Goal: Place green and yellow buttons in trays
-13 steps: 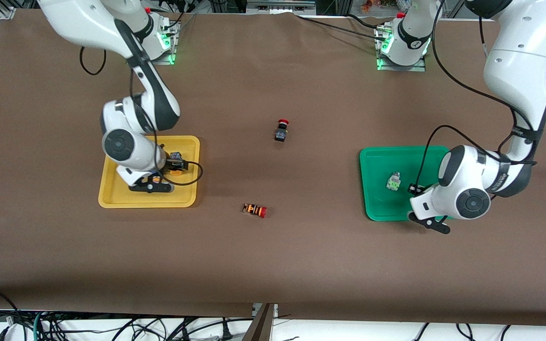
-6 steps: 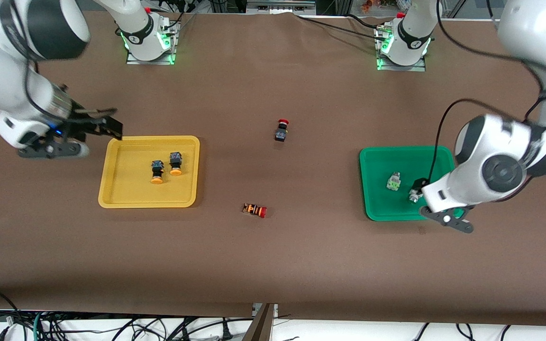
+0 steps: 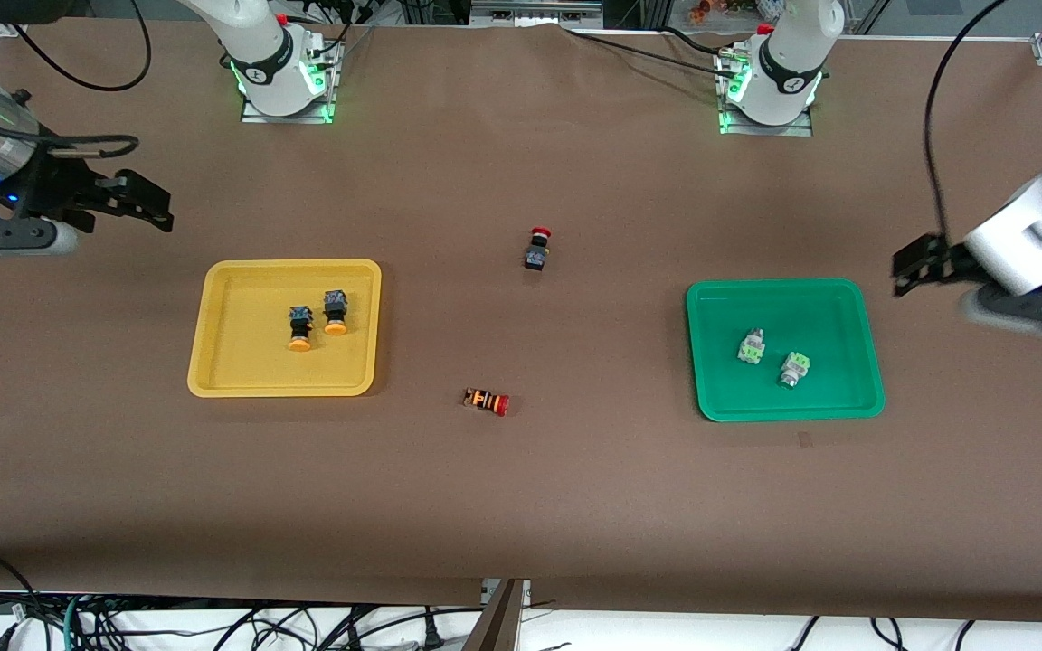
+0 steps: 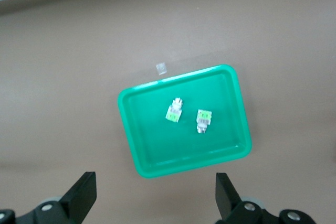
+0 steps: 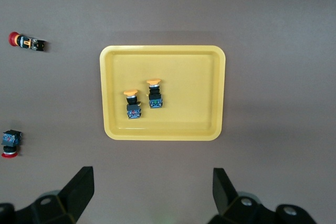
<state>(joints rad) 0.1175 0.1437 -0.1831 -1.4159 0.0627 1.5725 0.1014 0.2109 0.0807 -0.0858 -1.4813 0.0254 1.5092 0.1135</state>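
Item, yellow tray: holds both orange-yellow round-capped buttons, one touching or just beside the other, long axes running roughly twelve to six in the front view with caps at six. Item, green tray: holds both light-green square-capped buttons, one near the other but apart; each lies tilted, in the front view the left one's cap toward about seven o'clock, the right one's toward about one. Item, my right tool: spread wide and carrying nothing, raised over bare surface at the right arm's end; the yellow tray lies from it at about four o'clock in the front view. Item, my left tool: its spread fingers frame the green tray in the left wrist view, nothing between them; it is raised over bare surface beside the green tray at the left arm's end, the tray at about seven to eight o'clock from it in the front view. Items not for sorting: red-capped black button between the trays; red-capped button with orange-striped body, nearer to the front camera. Assessment: all four task buttons appear binned by colour, so no further pick seems called for; should one be needed, each arm is nearer to its own tray.
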